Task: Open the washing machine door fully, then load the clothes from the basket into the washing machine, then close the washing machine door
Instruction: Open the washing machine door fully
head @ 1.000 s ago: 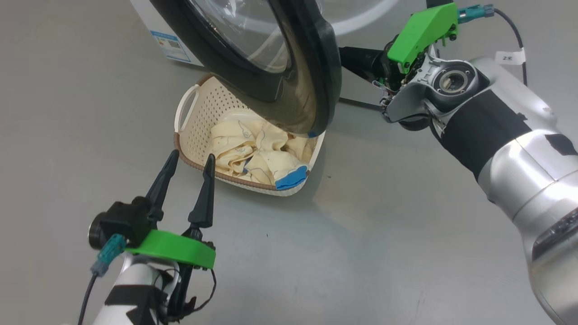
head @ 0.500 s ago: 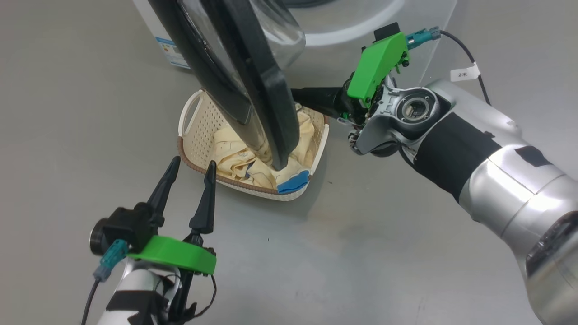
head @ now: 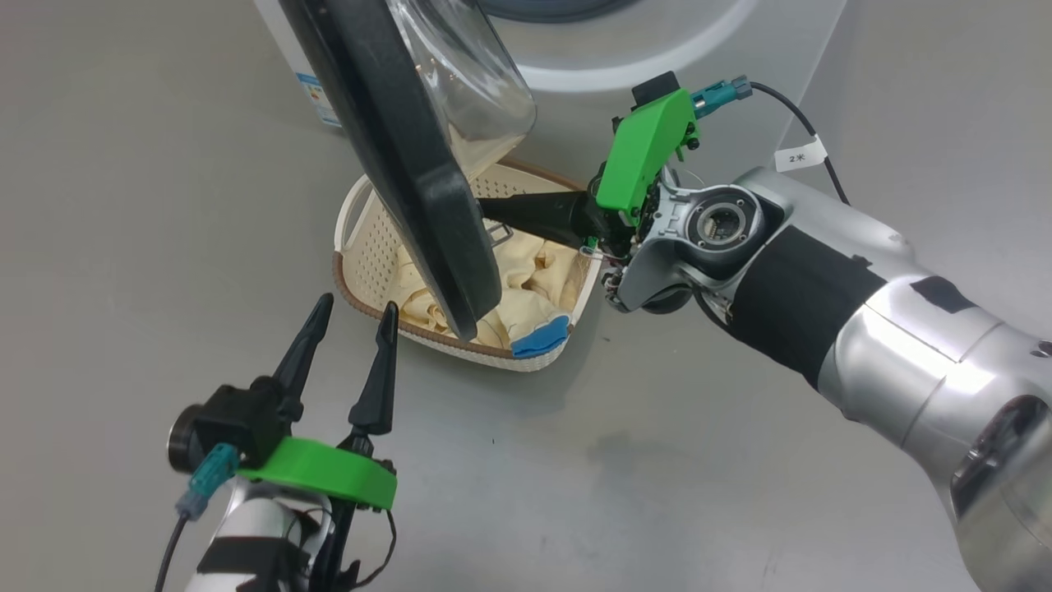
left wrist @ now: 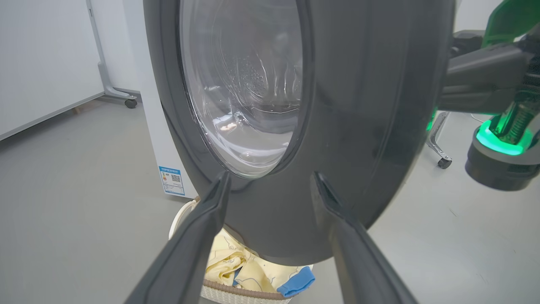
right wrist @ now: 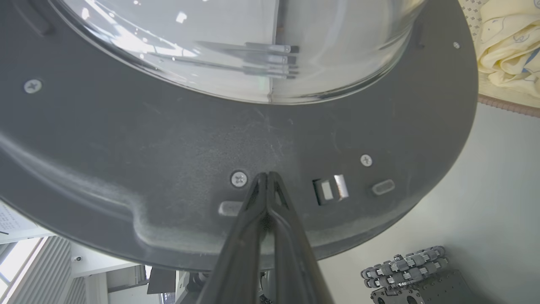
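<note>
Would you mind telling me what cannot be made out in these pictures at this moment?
Head view: the washing machine door hides the middle of the basket and part of the clothes.
Head view: the top edge cuts off the washing machine opening.
Right wrist view: whether the shut right pincer touches the door's inner face cannot be told.

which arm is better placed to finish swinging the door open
Right: the right tool, shut, has its tips at the inner face of the washing machine door, set to push it wider. The left tool hovers open near the basket, on the door's outer side.
</note>
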